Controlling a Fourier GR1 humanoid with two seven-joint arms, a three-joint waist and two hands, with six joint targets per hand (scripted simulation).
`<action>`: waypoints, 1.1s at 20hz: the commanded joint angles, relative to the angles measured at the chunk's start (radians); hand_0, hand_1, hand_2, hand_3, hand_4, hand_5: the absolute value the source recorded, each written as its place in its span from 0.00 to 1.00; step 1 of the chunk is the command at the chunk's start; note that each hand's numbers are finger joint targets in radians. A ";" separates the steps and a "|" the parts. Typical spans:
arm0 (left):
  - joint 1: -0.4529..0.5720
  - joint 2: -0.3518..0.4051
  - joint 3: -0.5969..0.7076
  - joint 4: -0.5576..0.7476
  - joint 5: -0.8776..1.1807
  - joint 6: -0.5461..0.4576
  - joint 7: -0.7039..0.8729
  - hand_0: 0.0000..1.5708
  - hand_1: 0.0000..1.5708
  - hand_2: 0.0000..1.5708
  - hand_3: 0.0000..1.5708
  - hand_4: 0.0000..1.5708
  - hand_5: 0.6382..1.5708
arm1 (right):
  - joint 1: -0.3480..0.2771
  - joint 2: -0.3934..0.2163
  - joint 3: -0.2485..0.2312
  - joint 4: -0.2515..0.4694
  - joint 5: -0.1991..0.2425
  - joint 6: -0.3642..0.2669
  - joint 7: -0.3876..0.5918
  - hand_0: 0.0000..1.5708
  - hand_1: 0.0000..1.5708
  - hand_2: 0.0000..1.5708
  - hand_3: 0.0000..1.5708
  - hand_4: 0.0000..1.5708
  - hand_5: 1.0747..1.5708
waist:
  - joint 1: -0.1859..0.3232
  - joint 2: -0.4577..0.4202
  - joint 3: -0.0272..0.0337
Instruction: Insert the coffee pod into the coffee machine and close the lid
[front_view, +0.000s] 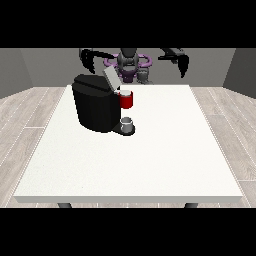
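The black coffee machine (95, 107) stands on the white table (150, 160), left of middle. Its grey lid (111, 77) is tilted up and open. A red pod holder (127, 101) juts from the machine's front, and a small pale round thing (125, 92) shows in its top; whether it is the pod I cannot tell. A grey cup (128, 125) sits on the machine's black base. The hand at the view's left (89, 58) hangs in the air behind the machine, fingers relaxed, holding nothing. The hand at the view's right (183, 65) is raised far from the machine, also holding nothing.
The robot's torso (129, 65) stands behind the table's far edge. Bare white tabletop stretches right of the machine and towards the near edge. Wooden floor surrounds the table.
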 joint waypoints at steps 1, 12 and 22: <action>0.045 0.008 -0.028 -0.126 0.026 0.017 0.106 0.00 0.00 0.00 0.00 0.00 1.00 | -0.013 0.005 0.009 0.053 0.016 0.017 -0.011 0.00 0.00 0.00 0.00 0.00 1.00 | -0.009 -0.004 -0.0001; 0.082 0.048 -0.017 -0.124 0.064 0.035 0.031 0.00 0.00 0.00 0.00 0.00 1.00 | -0.170 0.029 0.038 0.113 0.071 -0.010 0.030 0.00 0.00 0.00 0.00 0.00 1.00 | -0.036 0.061 -0.0005; 0.000 0.097 -0.005 -0.103 0.066 0.068 -0.023 0.00 0.00 0.00 0.00 0.00 1.00 | -0.279 0.022 0.008 0.219 0.079 0.013 -0.061 0.00 0.00 0.00 0.00 0.00 1.00 | -0.032 0.174 -0.0004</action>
